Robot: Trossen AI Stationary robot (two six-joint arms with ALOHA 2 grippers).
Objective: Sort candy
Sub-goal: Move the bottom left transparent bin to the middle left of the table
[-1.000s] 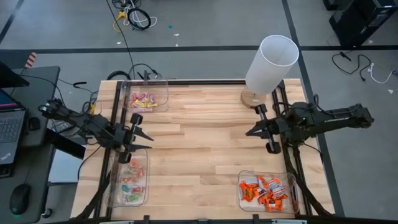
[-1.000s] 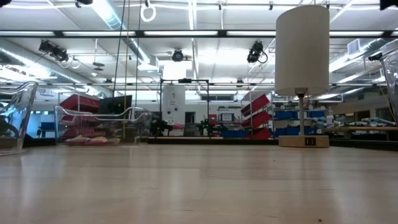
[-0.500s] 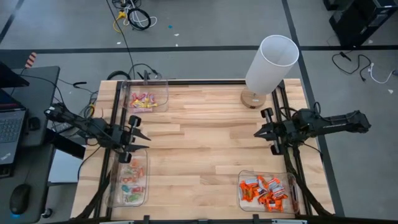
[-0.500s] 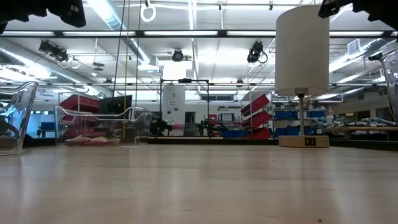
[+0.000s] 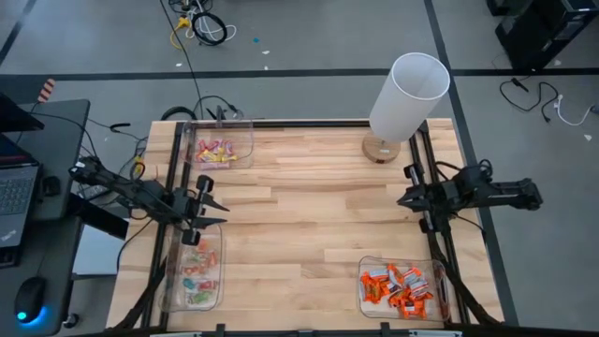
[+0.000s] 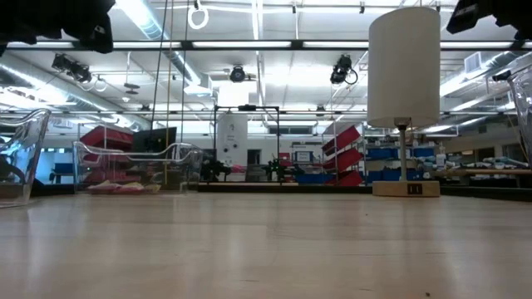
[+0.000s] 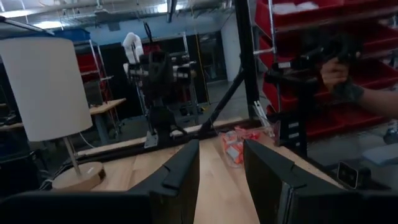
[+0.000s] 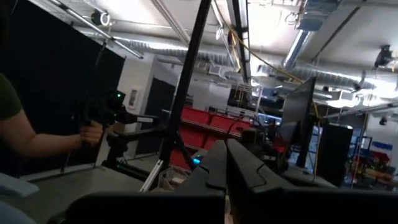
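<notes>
The candy lies sorted in three clear bins: pink and yellow pieces (image 5: pixel 214 150) at the far left, pale green and red ones (image 5: pixel 196 272) at the near left, orange ones (image 5: pixel 401 286) at the near right. My left gripper (image 5: pixel 219 212) hovers open at the table's left edge, between the two left bins, with nothing between its fingers (image 7: pixel 221 180). Over the right edge, between the lamp and the orange bin, my right gripper (image 5: pixel 401 199) is shut and empty (image 8: pixel 225 163). Both point inward, roughly level.
A white-shaded lamp (image 5: pixel 404 97) stands on a wooden base at the far right corner. A black frame rail (image 5: pixel 309 123) runs round the table. The wooden middle (image 5: pixel 309 215) holds nothing. A person's hand (image 7: pixel 336 70) grips a handle beyond the table.
My right gripper has drawn back toward the table's right edge and sunk, staying shut. My left gripper has sunk too, with only a slight shift toward the left edge, and stays open. Both arms now show at the top corners of the low view.
</notes>
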